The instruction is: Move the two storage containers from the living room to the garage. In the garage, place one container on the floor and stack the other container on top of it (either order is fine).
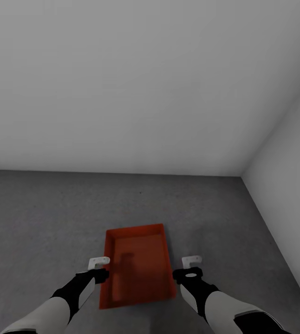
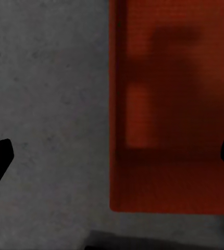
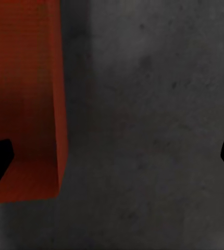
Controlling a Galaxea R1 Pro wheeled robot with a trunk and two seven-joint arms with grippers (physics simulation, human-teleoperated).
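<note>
Storage container [image 1: 138, 266] is dropping low-centre towards your floor [image 1: 43, 218], flanked by your left gripper [image 1: 99, 262] and right gripper [image 1: 192, 260], both spread wide, holding nothing.

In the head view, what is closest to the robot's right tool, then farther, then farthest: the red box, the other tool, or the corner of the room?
1. Red box, just left of the right tool.
2. Left tool, across the box.
3. Room corner, far ahead, right.

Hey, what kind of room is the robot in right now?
Probably a garage or bare utility room: plain pale grey walls meeting in a corner, a mottled dark grey concrete floor, and one red-orange storage container dropping towards it.
</note>
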